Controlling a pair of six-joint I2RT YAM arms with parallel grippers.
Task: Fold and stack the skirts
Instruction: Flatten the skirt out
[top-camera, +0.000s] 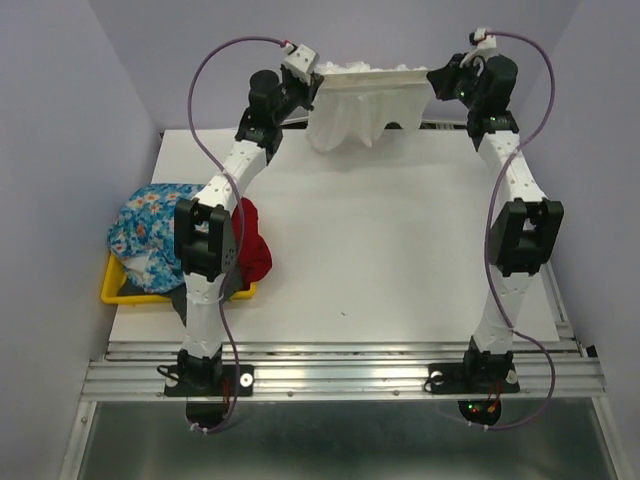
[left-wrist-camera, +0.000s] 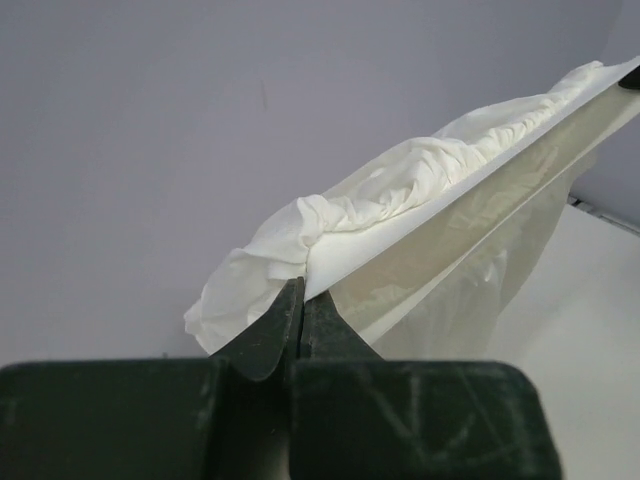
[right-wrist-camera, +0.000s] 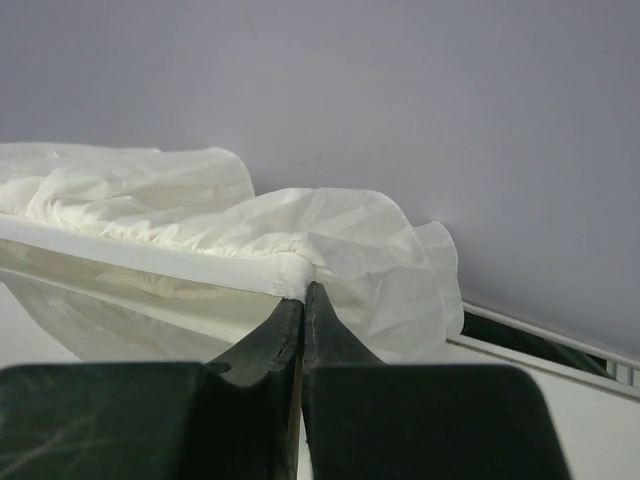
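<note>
A thin white skirt (top-camera: 362, 103) hangs stretched in the air at the far edge of the table, its waistband taut between both grippers. My left gripper (top-camera: 318, 78) is shut on the waistband's left end (left-wrist-camera: 325, 268). My right gripper (top-camera: 434, 80) is shut on the right end (right-wrist-camera: 290, 275). The cloth (left-wrist-camera: 470, 250) droops below the band toward the table. A blue flowered skirt (top-camera: 150, 222) and a red skirt (top-camera: 257, 245) lie heaped in the yellow tray (top-camera: 118, 292) at the left. A bit of dark grey cloth (top-camera: 240, 287) shows under the left arm.
The lilac back wall (top-camera: 380, 30) stands right behind the hanging skirt. A metal rail (top-camera: 340, 372) runs along the near edge with both arm bases on it. The white table (top-camera: 380, 250) lies below the arms.
</note>
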